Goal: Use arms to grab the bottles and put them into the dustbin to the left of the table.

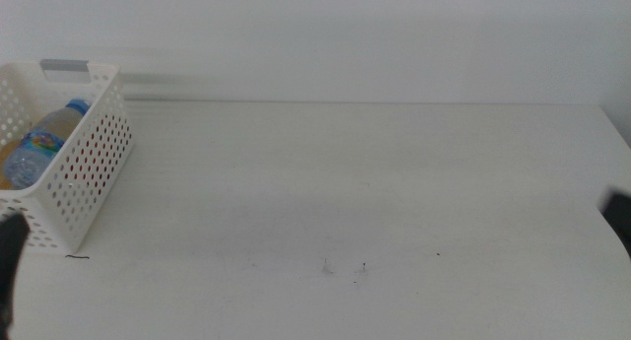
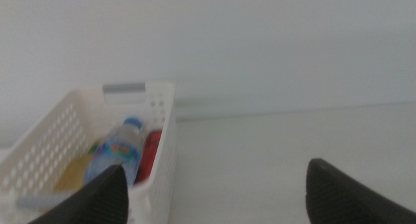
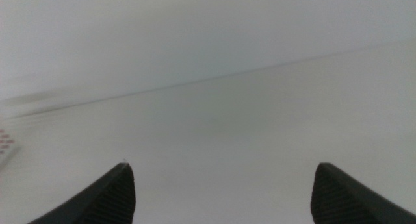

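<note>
Middle view: white perforated plastic dustbin (image 1: 84,172) with a grey strip on its rim is sitting at the far left of the plain white table (image 1: 375,192). The clear water bottle with blue cap and colourful label (image 1: 41,138) is lying tilted inside it. Left wrist view is showing the same bottle beside a slim red can (image 2: 149,156) and a yellowish bottle (image 2: 77,173), all inside the dustbin. Left gripper (image 2: 218,191) is hanging near the dustbin, jaws spread wide, holding nothing. Right gripper (image 3: 221,195) is hanging over bare tabletop, jaws likewise spread, empty.
</note>
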Robot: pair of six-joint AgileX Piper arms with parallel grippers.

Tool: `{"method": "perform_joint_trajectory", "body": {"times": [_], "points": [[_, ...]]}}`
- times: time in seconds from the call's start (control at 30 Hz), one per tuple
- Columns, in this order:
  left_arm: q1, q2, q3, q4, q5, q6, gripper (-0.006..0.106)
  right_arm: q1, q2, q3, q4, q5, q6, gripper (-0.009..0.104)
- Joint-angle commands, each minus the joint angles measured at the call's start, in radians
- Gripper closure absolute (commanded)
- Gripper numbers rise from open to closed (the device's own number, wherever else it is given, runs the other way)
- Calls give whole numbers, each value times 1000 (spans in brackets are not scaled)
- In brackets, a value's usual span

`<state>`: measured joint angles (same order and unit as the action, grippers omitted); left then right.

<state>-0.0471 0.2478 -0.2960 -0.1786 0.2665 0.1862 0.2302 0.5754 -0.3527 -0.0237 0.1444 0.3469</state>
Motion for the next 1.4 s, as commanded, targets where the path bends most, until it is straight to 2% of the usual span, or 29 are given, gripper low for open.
{"method": "perform_joint_trajectory", "body": {"times": [0.0,0.23,0.47,0.77,0.83,0.87,0.93,0.97,1.0,1.03,1.17,1.37], "points": [[9,-67,67,-6,-9,-4,7,-56,-127,100,-32,11,-5,7],[9,-209,238,-6,-28,-2,7,-201,-409,314,-44,21,-5,7],[9,-248,296,-6,-52,-2,7,-202,-568,353,-79,21,-5,7],[9,-248,296,-3,-64,0,7,-202,-575,353,-79,21,-5,7],[9,-248,296,-3,-64,0,7,-204,-575,353,-101,16,-44,7],[9,-248,296,-3,-64,0,7,-204,-575,353,-89,9,-143,7],[9,-248,296,-3,-64,0,7,-206,-575,353,-18,-23,-384,6],[9,-248,296,-3,-64,0,7,-209,-575,353,41,-54,-479,5],[9,-248,296,-3,-64,0,7,-209,-575,353,98,-43,-526,3],[9,-248,296,-3,-64,0,7,-209,-575,353,108,-31,-553,2],[9,-248,296,-5,-64,-1,7,-209,-575,353,105,-31,-543,2],[9,-248,296,-5,-64,-1,7,-209,-575,353,105,-37,-445,2]]}}
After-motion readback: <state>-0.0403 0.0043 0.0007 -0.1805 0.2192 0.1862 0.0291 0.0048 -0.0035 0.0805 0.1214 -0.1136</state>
